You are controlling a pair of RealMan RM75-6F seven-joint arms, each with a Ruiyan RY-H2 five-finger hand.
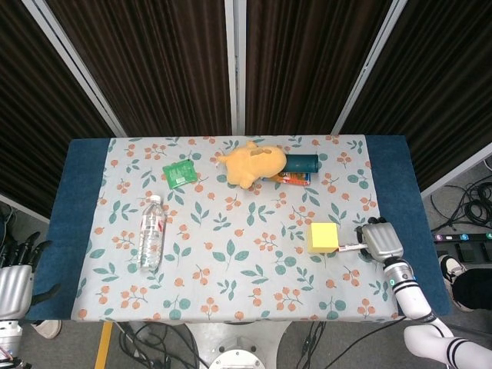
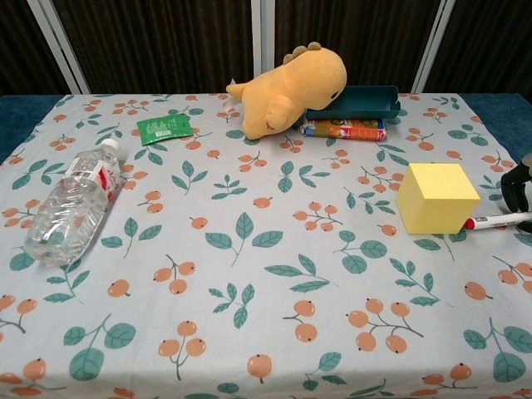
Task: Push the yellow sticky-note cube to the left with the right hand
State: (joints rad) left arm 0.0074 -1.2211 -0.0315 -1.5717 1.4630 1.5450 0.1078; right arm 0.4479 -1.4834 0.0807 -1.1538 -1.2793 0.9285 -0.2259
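The yellow sticky-note cube sits on the floral tablecloth, right of centre. My right hand is low over the table just right of the cube, back upward, fingers pointing down, holding the back end of a marker. A small gap separates it from the cube. The marker, white with a red tip, sticks out between hand and cube, its tip near the cube's lower right corner. My left hand hangs off the table at the lower left, fingers apart and empty.
A water bottle lies at the left. A green packet, an orange plush dinosaur, a teal case and a snack pack sit along the far side. The table's right edge is close to my right hand.
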